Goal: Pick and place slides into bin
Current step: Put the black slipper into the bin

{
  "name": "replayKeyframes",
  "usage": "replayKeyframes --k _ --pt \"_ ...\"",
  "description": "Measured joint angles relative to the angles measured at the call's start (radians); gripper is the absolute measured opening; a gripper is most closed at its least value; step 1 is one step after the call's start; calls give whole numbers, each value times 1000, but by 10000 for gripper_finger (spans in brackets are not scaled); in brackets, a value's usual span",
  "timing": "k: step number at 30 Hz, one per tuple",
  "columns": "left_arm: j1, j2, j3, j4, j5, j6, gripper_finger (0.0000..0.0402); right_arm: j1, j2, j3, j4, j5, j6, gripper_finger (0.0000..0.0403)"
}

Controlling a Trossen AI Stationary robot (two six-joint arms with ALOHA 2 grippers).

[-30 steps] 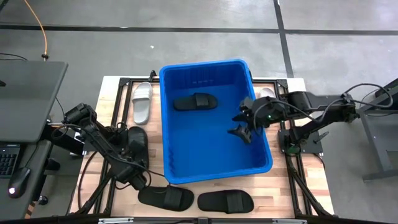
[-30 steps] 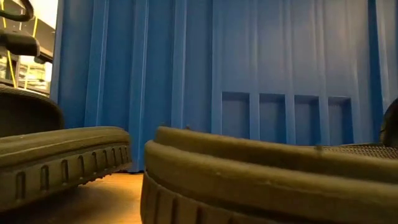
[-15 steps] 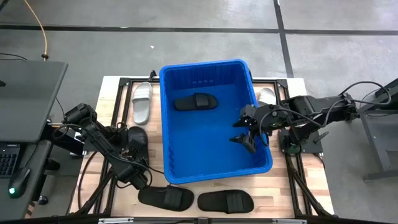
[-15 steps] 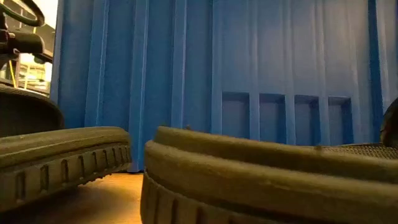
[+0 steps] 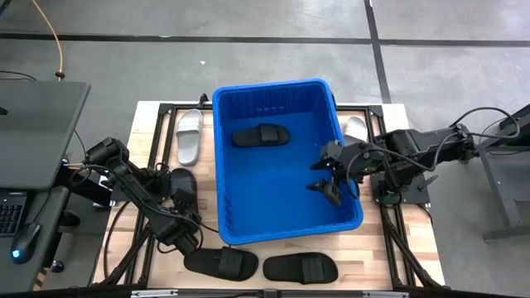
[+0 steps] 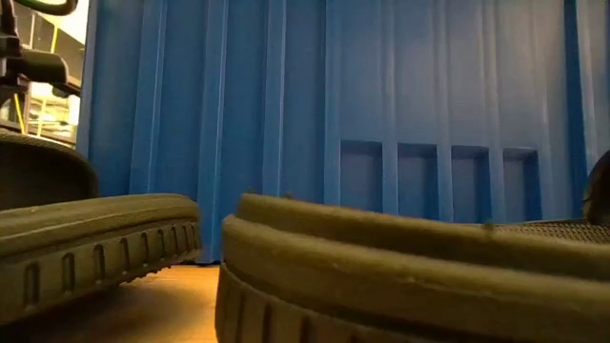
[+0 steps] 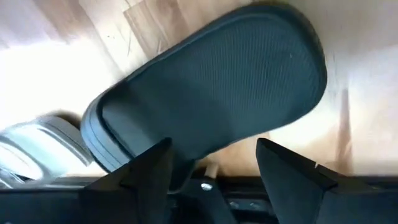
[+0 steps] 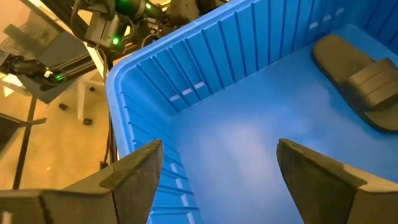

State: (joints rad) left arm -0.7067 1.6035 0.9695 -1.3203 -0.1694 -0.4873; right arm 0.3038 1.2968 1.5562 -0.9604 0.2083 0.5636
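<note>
The blue bin (image 5: 286, 203) stands mid-table with one black slide (image 5: 259, 135) lying in it, which also shows in the right wrist view (image 8: 357, 78). My right gripper (image 5: 328, 175) hangs open and empty over the bin's right side (image 8: 217, 180). My left gripper (image 7: 214, 168) is open just over a black slide (image 5: 182, 189) on the table left of the bin, its fingers at either side of that slide's edge (image 7: 211, 106). Two black slides (image 5: 221, 263) (image 5: 300, 267) lie at the near edge. White slides lie at the far left (image 5: 189, 135) and far right (image 5: 356, 127). My left gripper has its fingers (image 7: 149, 171) on either side of the black slide's rim (image 7: 180, 158). The gripper's own body hides that place, so I cannot tell whether they touch it. The slide lies flat on the wood.
In the low view the two near slides' soles (image 6: 95, 238) (image 6: 400, 276) fill the foreground before the bin's ribbed wall (image 6: 381, 95). Black frame rails (image 5: 157, 108) edge the wooden table. A desk (image 5: 33, 124) stands to the left.
My right gripper has gone a little toward the table's near edge over the bin's right side.
</note>
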Motion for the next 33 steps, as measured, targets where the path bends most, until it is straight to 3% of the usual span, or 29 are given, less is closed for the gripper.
replayKeyframes --k 6,15,23,33 --pt "0 0 0 10 23 -21 216 0 0 0 0 5 -24 303" --pt "0 0 2 9 45 83 216 0 0 0 0 41 -75 303" --pt "0 0 20 -22 52 137 216 0 0 0 -1 89 -27 303" --pt "0 0 20 -17 14 366 216 0 0 0 -53 72 50 303"
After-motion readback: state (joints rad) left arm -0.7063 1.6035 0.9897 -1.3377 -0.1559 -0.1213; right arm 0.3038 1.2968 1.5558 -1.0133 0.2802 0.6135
